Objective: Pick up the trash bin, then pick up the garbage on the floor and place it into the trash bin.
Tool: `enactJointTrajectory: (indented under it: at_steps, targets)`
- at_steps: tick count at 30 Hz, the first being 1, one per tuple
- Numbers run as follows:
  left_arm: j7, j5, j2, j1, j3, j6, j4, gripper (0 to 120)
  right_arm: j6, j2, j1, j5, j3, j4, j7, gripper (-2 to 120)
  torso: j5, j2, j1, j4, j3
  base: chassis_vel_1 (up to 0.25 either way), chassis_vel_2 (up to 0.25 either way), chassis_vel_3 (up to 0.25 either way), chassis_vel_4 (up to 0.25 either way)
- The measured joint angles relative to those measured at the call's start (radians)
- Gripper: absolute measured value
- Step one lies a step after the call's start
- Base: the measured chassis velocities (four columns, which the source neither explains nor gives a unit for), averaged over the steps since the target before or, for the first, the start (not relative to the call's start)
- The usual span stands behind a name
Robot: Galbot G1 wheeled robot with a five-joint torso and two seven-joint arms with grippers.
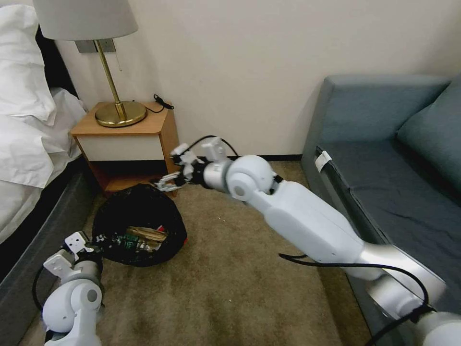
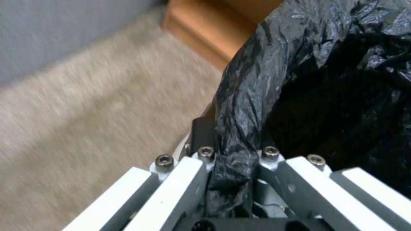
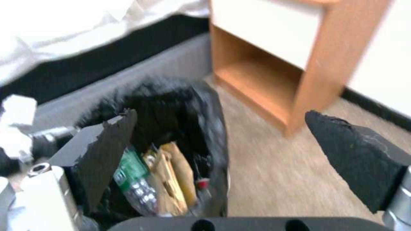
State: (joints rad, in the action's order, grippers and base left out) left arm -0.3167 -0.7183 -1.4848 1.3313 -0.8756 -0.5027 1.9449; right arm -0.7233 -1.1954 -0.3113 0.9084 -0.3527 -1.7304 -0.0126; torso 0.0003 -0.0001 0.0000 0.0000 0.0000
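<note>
The fingers (image 2: 188,179) of the left gripper (image 2: 233,160) are closed on the black bag folded over the rim of the trash bin (image 2: 257,89), one finger outside the wall and one inside; in the head view this gripper (image 1: 98,240) sits at the bin's rim (image 1: 103,223) on the side nearest the bed (image 1: 29,158). The right gripper (image 1: 165,182) hovers above the far edge of the trash bin, its fingers (image 3: 107,138) spread wide with nothing between them; the right wrist view looks down past them into the bin's opening (image 3: 214,106).

Inside the trash bin lies the garbage (image 1: 139,236): a clear plastic bottle (image 3: 137,186) with a green label, tan crumpled paper (image 3: 171,179) beside it, and a small red bit (image 3: 202,184), probably a wrapper, though the blur leaves that uncertain.

The trash bin is over the beige carpet (image 1: 230,278), just in front of the wooden nightstand (image 1: 129,144); whether its base touches the carpet cannot be told. A brass lamp (image 1: 117,103) stands on the nightstand behind the bin; a grey-blue sofa (image 1: 394,158) is well apart from the bin on the robot's right.
</note>
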Motion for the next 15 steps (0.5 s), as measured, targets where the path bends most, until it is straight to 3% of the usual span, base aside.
enactJointTrajectory:
  at_steps: [1,6,15]
  targets:
    - [-0.017,-0.036,-0.005,-0.003,0.006,-0.011,-0.005,4,0.0,0.045,-0.051,-0.019,0.024,-0.025,0.003,100,0.0,0.0,0.0,-0.0003,0.0,0.0,0.0,0.0,0.0]
    - [-0.023,-0.028,-0.011,-0.006,0.008,-0.008,-0.042,4,0.004,0.119,-0.151,-0.058,0.076,-0.076,0.018,100,-0.0001,0.0,0.0,-0.0002,0.0,0.0,0.0,0.0,0.0]
    - [-0.011,0.021,-0.024,-0.005,0.017,0.015,-0.09,4,0.02,0.196,-0.279,-0.101,0.159,-0.142,0.046,100,-0.0002,0.0,0.0,-0.0001,0.0,0.0,0.0,0.0,0.0]
